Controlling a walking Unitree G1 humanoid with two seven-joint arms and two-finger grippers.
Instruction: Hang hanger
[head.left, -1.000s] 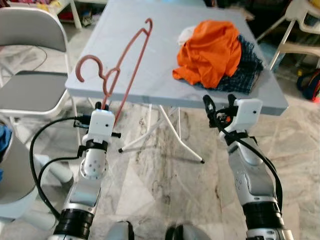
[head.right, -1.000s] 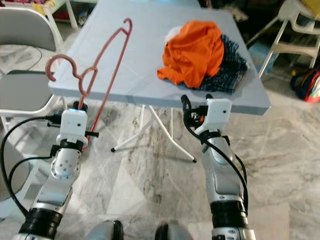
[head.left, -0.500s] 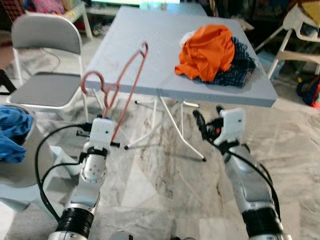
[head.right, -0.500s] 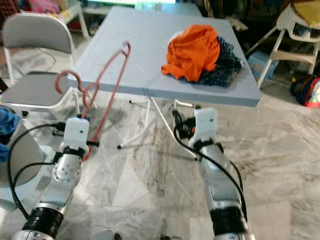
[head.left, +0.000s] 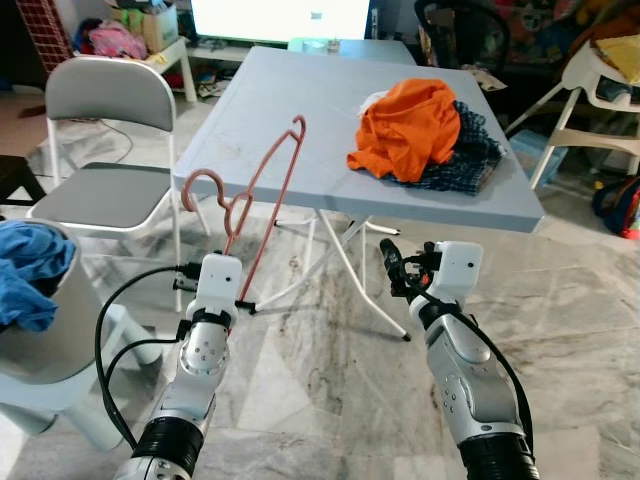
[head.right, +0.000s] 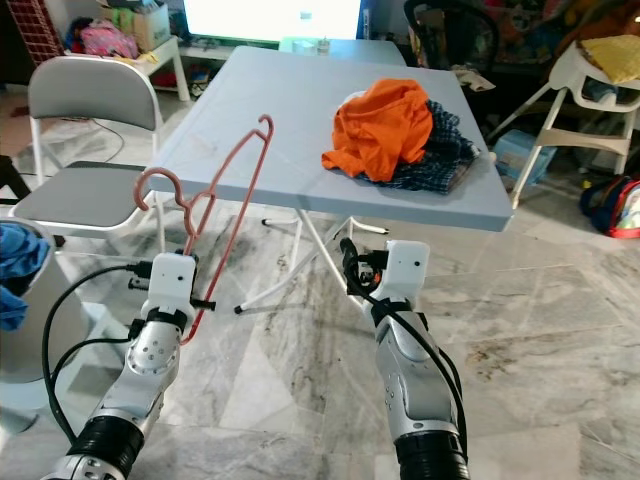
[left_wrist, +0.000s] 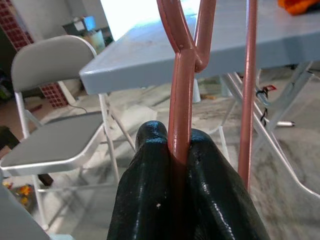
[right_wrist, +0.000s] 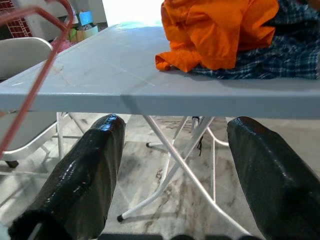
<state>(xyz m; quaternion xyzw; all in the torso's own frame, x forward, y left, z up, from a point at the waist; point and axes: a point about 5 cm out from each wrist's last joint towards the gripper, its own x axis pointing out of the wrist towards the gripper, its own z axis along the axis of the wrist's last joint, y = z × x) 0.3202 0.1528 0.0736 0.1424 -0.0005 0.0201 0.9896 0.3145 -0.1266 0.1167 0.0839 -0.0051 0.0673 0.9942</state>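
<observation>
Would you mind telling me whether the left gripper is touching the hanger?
Touching: the left wrist view shows the left gripper with jaws clamped on the hanger bar.

Smooth pink plastic hanger (head.left: 262, 193), matt grey plastic folding table (head.left: 300, 110), crumpled orange cloth (head.left: 408, 125), glossy marble floor (head.left: 330, 380)

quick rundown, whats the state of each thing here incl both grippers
left gripper: shut on the hanger, held in front of the table
hanger: upright, gripped at its lower end, hook out to the left
right gripper: open, holding nothing, level with the table edge
orange garment: crumpled on the table
checked cloth: bunched under the orange garment
folding chair: unfolded beside the table
</observation>
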